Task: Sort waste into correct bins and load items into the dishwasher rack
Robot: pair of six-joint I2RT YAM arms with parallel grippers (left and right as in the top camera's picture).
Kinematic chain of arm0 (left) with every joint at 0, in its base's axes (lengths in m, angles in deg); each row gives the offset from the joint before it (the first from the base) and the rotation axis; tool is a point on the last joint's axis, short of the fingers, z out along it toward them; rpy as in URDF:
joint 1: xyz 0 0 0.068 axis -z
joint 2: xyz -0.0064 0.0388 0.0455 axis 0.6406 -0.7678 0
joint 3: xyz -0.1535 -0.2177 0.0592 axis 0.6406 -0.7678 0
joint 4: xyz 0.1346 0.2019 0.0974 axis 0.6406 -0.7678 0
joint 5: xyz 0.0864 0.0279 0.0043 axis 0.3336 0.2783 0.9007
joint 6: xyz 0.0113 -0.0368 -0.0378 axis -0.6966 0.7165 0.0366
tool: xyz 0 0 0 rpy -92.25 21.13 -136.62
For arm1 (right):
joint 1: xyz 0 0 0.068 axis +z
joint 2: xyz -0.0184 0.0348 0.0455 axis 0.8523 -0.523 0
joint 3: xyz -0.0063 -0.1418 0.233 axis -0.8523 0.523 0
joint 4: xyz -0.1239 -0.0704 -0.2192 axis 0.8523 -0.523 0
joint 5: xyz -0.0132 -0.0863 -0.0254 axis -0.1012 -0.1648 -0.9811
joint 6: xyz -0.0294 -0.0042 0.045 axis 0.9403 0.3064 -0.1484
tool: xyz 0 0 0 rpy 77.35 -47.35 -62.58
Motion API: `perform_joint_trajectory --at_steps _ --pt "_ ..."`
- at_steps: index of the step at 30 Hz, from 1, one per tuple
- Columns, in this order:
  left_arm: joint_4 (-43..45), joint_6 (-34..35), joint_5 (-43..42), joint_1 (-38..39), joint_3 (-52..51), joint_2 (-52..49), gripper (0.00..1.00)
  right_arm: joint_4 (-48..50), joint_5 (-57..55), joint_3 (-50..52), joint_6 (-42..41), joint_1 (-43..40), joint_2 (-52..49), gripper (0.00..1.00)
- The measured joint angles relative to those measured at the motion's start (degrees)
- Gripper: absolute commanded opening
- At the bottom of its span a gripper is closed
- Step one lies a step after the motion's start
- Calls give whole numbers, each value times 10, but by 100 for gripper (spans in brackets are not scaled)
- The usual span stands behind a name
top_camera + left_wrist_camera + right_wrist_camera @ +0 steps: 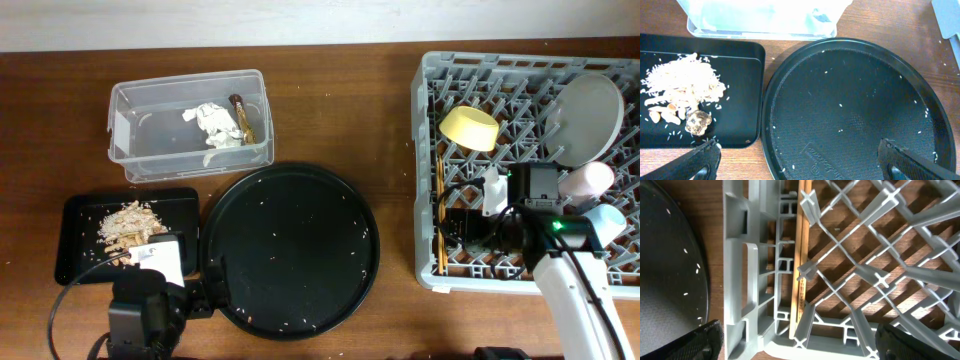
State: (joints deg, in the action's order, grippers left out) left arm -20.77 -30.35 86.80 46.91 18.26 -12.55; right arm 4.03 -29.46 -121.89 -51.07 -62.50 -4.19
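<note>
The grey dishwasher rack at the right holds the yellow bowl, the grey-green plate, the pink cup, the blue cup and the chopsticks along its left side; the chopsticks also show in the right wrist view. The clear tub holds white tissue and a brown wrapper. The black tray holds food scraps, seen also in the left wrist view. My left gripper is open over the round tray's edge. My right gripper is open above the rack's front left corner.
A large round black tray dotted with rice grains lies at the table's middle front, also in the left wrist view. The rack's upright pegs stand under my right gripper.
</note>
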Motion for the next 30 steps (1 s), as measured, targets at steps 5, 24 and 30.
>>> perform_joint_trajectory --at_steps 5,24,30 --pt "0 0 0 0 0 0 99 -7 0 1 0 0 174 98" --pt "0 0 -2 0 -2 1 99 469 -57 421 2 52 653 98" --pt "0 0 -2 0 -2 1 99 495 -59 495 8 52 654 98"
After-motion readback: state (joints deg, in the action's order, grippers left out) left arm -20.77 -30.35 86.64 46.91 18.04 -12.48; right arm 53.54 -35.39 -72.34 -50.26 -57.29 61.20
